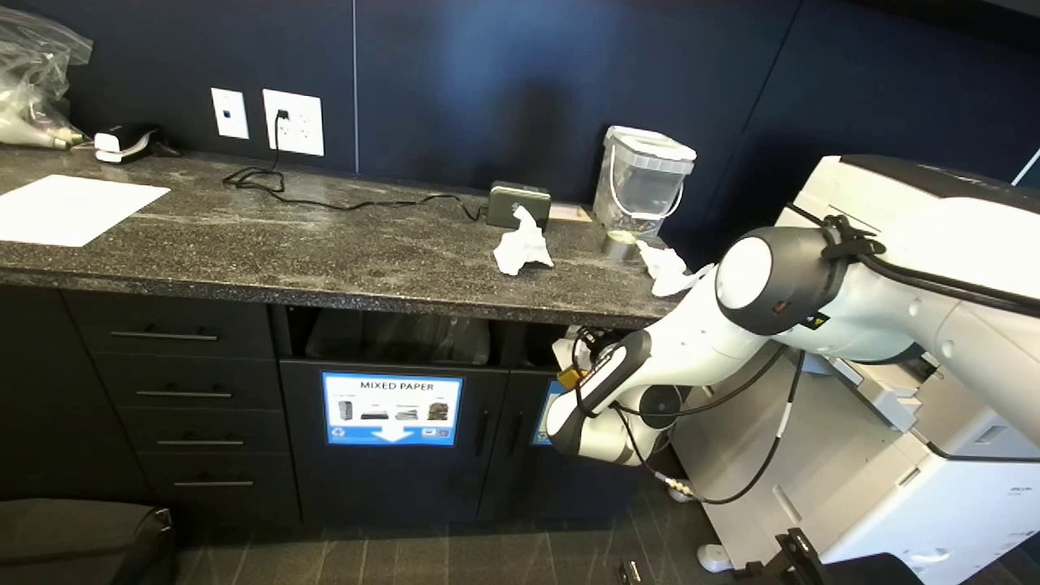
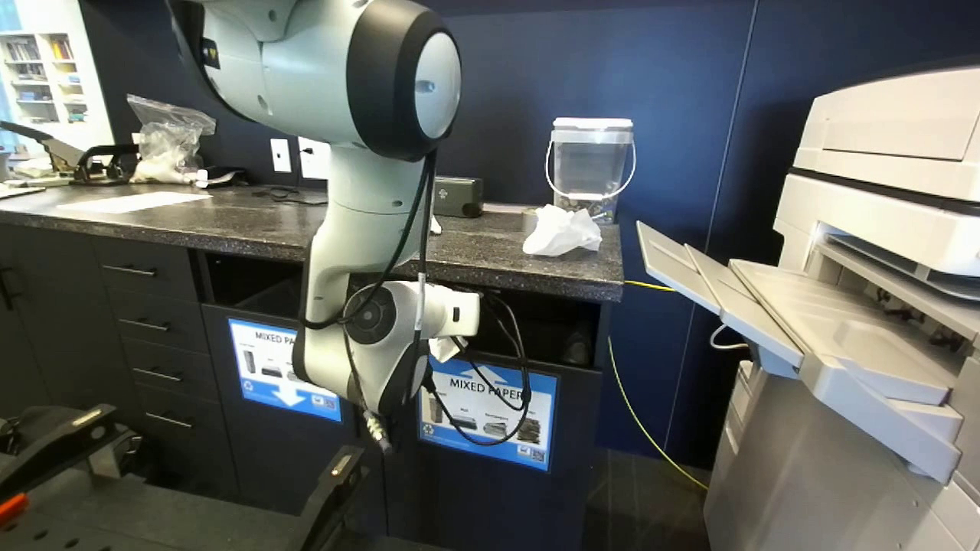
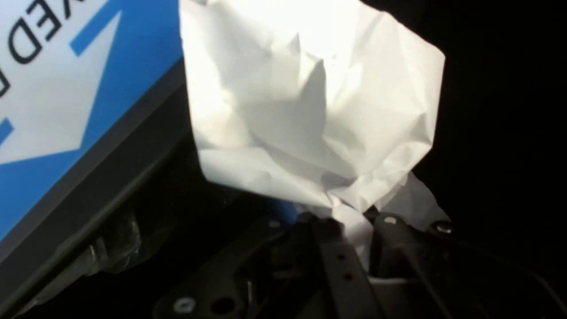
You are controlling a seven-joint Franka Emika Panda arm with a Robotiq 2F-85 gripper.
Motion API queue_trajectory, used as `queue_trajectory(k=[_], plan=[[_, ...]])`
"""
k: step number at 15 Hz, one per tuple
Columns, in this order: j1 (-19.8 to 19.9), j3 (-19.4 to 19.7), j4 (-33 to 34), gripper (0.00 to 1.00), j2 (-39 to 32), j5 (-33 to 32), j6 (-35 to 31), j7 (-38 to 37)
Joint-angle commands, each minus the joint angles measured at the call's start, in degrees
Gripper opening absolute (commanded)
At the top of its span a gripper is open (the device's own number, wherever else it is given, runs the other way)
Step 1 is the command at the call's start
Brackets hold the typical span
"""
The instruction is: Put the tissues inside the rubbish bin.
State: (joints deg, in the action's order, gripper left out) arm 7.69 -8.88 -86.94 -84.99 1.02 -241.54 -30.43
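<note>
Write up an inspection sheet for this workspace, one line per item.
Surface: dark speckled countertop.
Job's things: crumpled tissue by a small box; another tissue near the countertop's end; third tissue in the pincer; bin opening too dark inside to judge.
Clutter: paper sheet, lidded bucket, plastic bag.
Pincer: closed on the third tissue, near a MIXED PAPER sign.
Cables: black cord across the countertop; arm cables hanging in loops; yellow cable near the copier.
Surroundings: copier, drawers, navy wall.

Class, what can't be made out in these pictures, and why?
Counter tissue near the green box: in an exterior view, the arm hides all but a sliver.
Sign wording: wrist view, cut off by the picture's edges.
Inside the bin cabinet: in an exterior view, mostly shadowed.
Background: wrist view, partly blocked by the held tissue in the claw.
</note>
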Motion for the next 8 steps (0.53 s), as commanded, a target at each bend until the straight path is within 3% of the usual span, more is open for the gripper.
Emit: queue_trajectory(k=[1, 2, 6, 7, 8], plan=[[-7.05, 6.42, 3.09, 0.08, -0.13, 7.03, -0.35, -6.72], [-7.3, 6.3, 0.81, 0.08, -0.34, 7.97, -2.92, -6.49], [-10.14, 8.11, 0.11, 0.08, -0.07, 11.28, -1.66, -6.59], [-5.88, 2.53, 0.32, 0.08, -0.07, 9.49, -1.92, -0.72], [-10.79, 8.15, 0.49, 0.08, -0.08, 11.88, -0.72, -6.07]])
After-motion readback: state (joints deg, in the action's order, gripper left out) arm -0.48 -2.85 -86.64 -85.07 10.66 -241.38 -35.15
